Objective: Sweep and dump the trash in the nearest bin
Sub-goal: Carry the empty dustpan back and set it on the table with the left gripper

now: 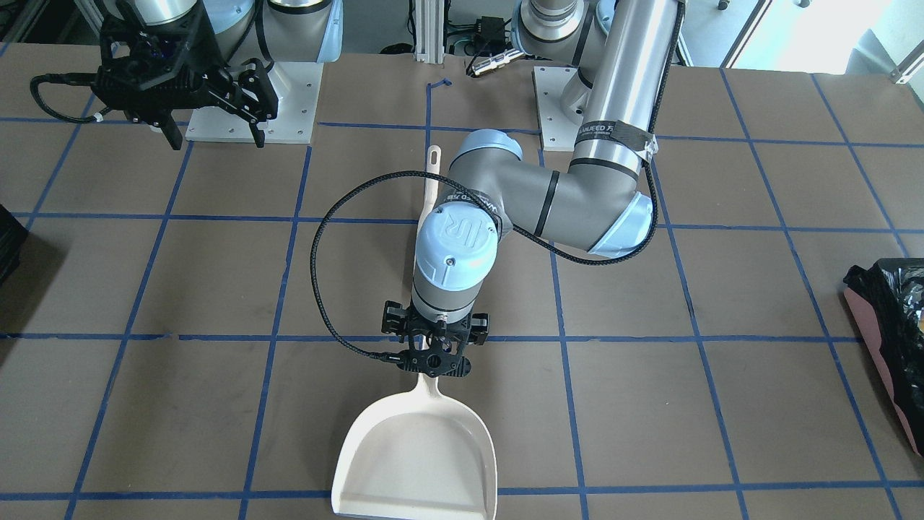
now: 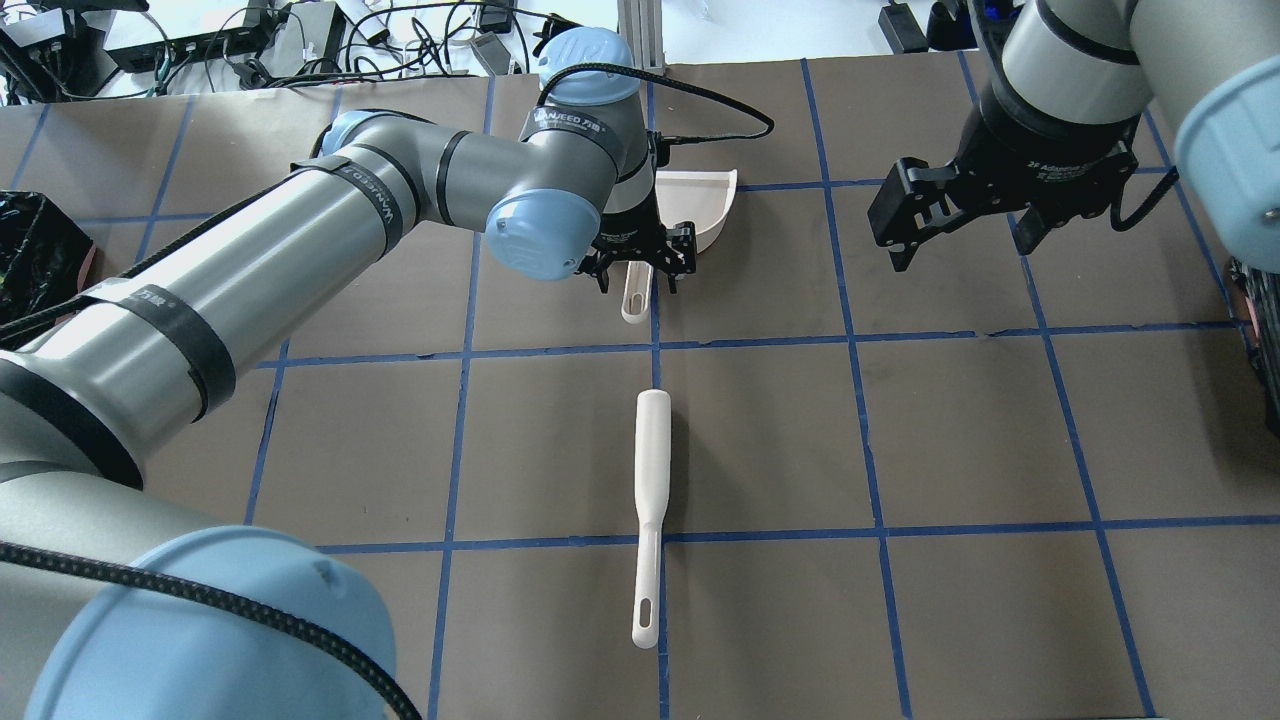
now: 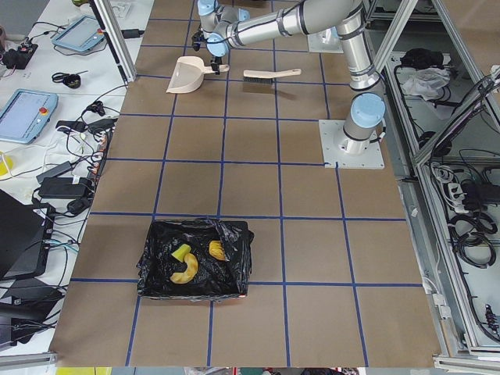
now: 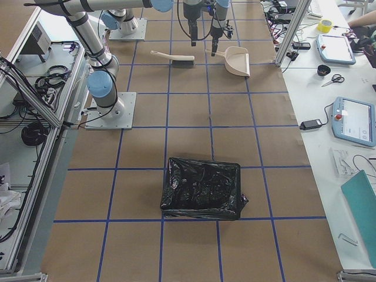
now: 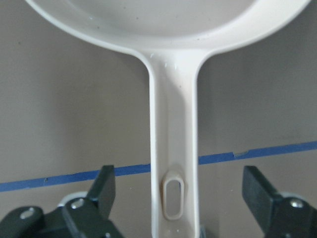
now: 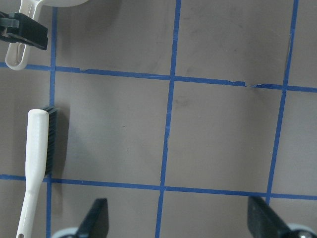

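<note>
The white dustpan lies empty on the table, its handle between the spread fingers of my left gripper, which is open and not clamped on it. My right gripper is open and empty above the table, apart from everything. The white brush lies loose on the table behind the pan; it also shows in the right wrist view. The trash, three yellow and orange pieces, lies inside the pink-sided bin lined with a black bag, at the table's end on my left.
A second black-bagged container stands near the table's end on my right. The brown table surface has a grid of blue tape. Arm bases stand at the robot's edge. Cables and tablets lie beyond the table's far edge.
</note>
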Robot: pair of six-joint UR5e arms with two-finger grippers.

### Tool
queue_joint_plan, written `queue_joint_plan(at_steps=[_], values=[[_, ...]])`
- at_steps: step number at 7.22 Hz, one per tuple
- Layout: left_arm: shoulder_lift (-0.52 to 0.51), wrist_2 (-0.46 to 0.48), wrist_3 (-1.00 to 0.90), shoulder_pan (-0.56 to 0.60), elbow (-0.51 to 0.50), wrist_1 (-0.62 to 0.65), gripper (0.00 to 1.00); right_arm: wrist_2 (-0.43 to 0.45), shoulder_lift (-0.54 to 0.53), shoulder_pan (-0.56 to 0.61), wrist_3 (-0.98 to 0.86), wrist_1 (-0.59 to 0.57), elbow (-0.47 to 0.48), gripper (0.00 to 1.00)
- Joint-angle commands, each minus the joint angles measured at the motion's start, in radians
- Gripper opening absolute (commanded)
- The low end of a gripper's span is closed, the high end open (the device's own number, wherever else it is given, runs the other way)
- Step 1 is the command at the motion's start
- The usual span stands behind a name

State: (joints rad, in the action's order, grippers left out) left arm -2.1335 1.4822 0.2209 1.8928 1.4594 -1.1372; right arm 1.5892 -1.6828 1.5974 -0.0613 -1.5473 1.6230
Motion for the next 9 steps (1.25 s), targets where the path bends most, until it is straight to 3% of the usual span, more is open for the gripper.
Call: queue_joint_plan(at_steps=[1,4,7,9], values=[[0.027,0.006,-0.003,0.0,-0.002,-0.001,1.0,-0.003,0.0,0.001,0.0,0.0,0.0,1.0],[0.092,0.024,-0.018,-0.012,-0.004,-0.003,1.0,0.0,0.0,0.001,0.0,0.0,0.0,1.0],[0.15,0.162,-0.021,-0.03,0.007,-0.004,1.0,0.0,-0.002,0.001,0.0,0.0,0.0,1.0],[0.2,0.174,-0.021,-0.102,0.038,-0.026,1.0,0.0,-0.002,0.001,0.0,0.0,0.0,1.0]])
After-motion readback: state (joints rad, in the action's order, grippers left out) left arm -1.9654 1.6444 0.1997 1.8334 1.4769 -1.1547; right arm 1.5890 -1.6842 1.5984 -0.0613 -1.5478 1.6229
